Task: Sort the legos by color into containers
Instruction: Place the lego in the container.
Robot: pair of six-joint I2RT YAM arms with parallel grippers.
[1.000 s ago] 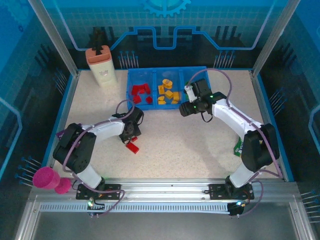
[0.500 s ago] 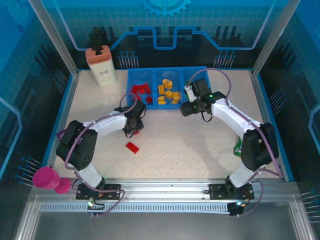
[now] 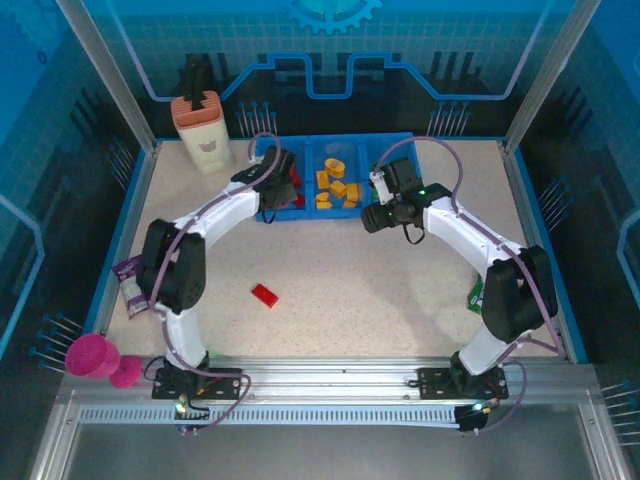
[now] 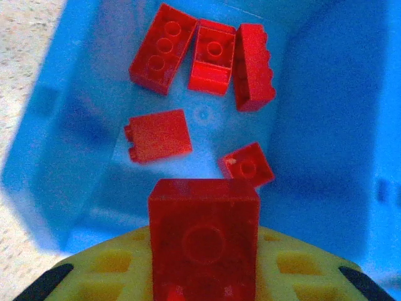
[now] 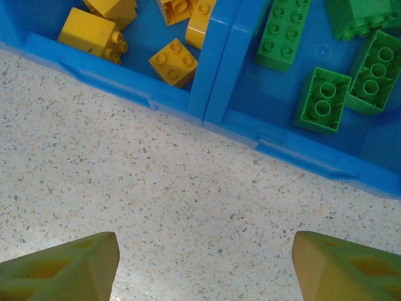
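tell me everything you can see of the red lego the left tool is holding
The red lego is a small, glossy plastic brick with a square face toward the wrist camera, marked by a faint moulded ring. It sits clamped in the left tool, against its yellow finger, raised above the tray's left compartment, clear of the five red bricks lying below.
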